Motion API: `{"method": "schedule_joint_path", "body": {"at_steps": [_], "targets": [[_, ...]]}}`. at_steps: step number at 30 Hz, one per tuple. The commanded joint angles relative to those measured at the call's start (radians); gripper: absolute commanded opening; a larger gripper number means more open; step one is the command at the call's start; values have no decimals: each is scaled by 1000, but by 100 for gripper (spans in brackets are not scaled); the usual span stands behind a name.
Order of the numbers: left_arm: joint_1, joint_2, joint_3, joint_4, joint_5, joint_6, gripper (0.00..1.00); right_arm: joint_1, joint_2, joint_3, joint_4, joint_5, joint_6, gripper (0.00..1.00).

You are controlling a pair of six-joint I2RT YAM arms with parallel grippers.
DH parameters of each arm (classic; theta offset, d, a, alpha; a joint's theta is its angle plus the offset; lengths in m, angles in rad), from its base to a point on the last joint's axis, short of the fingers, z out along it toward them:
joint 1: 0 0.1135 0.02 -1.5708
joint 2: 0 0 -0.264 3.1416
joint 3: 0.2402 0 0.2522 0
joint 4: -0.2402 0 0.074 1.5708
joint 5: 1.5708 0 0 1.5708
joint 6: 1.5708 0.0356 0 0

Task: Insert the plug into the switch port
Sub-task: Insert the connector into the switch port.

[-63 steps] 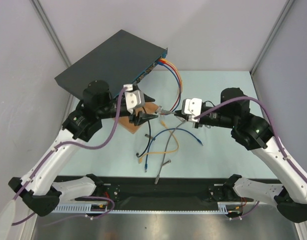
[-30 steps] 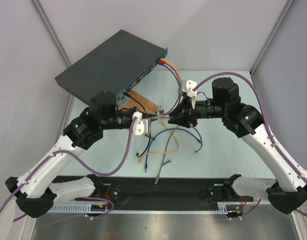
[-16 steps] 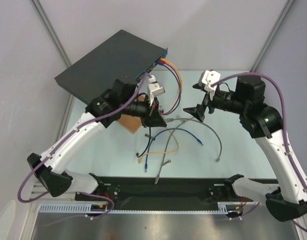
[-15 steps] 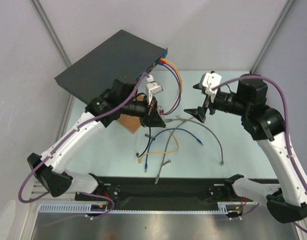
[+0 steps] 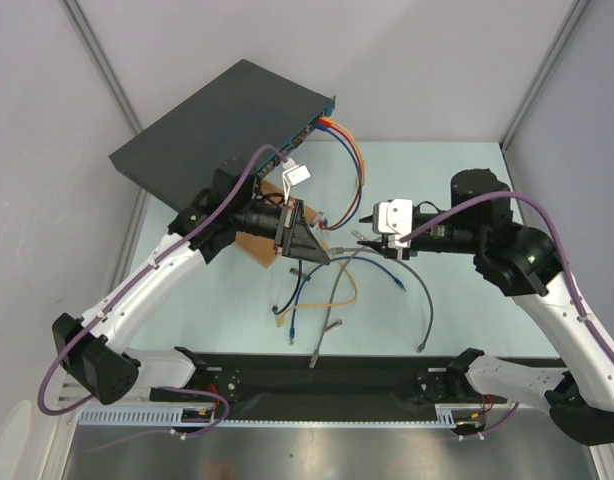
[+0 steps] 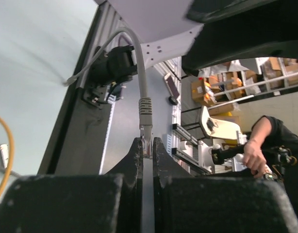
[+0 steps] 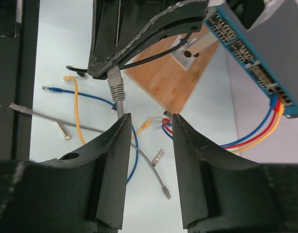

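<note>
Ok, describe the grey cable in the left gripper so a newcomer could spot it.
Find the big dark switch at the far left; in front of it the left gripper is shut on a plug. That plug ends the grey cable, which arcs right and back toward the arms. Unlike the blue cable and yellow cable lying loose, one end is held up.

The switch [image 5: 222, 115], a wide flat dark grey box, sits at the far left corner of the table [image 5: 457, 170]. It is angled so its narrow blue port face looks toward the table's middle. Red, orange and blue leads [image 5: 357, 165] fill ports at that face's far end. The plug [image 6: 146, 132], clear with a ribbed grey boot on a grey cable [image 6: 138, 68], is pinched in the left gripper [image 5: 323, 254] over mid-table, apart from the switch.
</note>
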Motion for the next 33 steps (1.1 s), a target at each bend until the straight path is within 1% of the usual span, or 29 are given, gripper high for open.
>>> {"method": "schedule_joint_path", "body": {"at_steps": [1, 7, 13, 16, 18, 22, 25, 26, 27, 28, 29, 30, 31, 32, 33], "targets": [[0, -41, -29, 135, 104, -106, 0, 23, 8, -15, 36, -5, -32, 42], [3, -38, -53, 237, 138, -186, 0, 70, 6, -46, 61, -2, 5, 38], [19, -40, -79, 303, 164, -246, 0, 97, -3, -70, 58, 24, -17, 35], [19, -40, -85, 337, 173, -274, 0, 110, -5, -89, 61, 44, -37, 32], [20, -41, -90, 352, 175, -284, 0, 110, -6, -97, 69, 59, -35, 27], [20, -41, -98, 371, 181, -300, 0, 113, -9, -100, 91, 68, -29, 20], [20, -43, -101, 385, 183, -307, 0, 117, -9, -103, 107, 82, -20, 7], [20, -43, -101, 391, 183, -301, 0, 117, -8, -103, 115, 90, -3, 0], [22, -43, -99, 389, 181, -289, 0, 117, -8, -103, 122, 93, 6, 0], [25, -44, -90, 380, 178, -274, 7, 117, -8, -101, 134, 96, 20, 0], [38, -44, -81, 360, 164, -258, 18, 117, -5, -101, 142, 108, 52, 0], [48, -41, -66, 340, 155, -208, 31, 115, -2, -100, 147, 120, 72, 0], [60, -38, -15, 313, 147, -171, 49, 110, 6, -95, 156, 134, 89, 0], [93, -37, 19, 246, 120, -84, 54, 104, 21, -92, 162, 152, 135, 0], [112, -32, 54, 212, 105, -38, 60, 65, 37, -86, 170, 154, 161, 0]]}}
